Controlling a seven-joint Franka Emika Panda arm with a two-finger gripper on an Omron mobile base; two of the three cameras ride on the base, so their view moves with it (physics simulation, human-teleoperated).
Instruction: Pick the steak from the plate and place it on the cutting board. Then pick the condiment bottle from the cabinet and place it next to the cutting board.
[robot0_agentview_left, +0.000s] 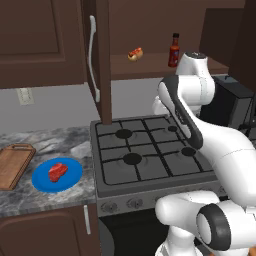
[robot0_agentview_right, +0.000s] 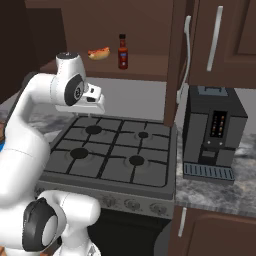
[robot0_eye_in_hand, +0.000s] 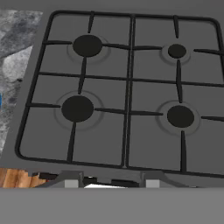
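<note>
The steak (robot0_agentview_left: 58, 171) lies on the blue plate (robot0_agentview_left: 42, 181) on the counter left of the stove. Just left of the plate is the wooden cutting board (robot0_agentview_left: 14, 165), bare. The condiment bottle (robot0_agentview_left: 174, 50) (robot0_agentview_right: 122, 52) stands upright on the shelf of the open cabinet (robot0_agentview_left: 102, 60), above the stove. My gripper (robot0_agentview_right: 90, 113) (robot0_eye_in_hand: 113, 180) hangs over the stove's front edge, near the middle, pointing down, far from the plate and below the shelf. Its fingers stand wide apart with nothing between them.
A hot dog in a bun (robot0_agentview_left: 135, 53) (robot0_agentview_right: 98, 53) lies on the shelf left of the bottle. The gas stove (robot0_agentview_left: 145, 150) (robot0_eye_in_hand: 127, 87) sits under my hand. A black coffee machine (robot0_agentview_right: 212, 132) stands right of the stove. The open cabinet doors (robot0_agentview_right: 179, 55) hang at both sides.
</note>
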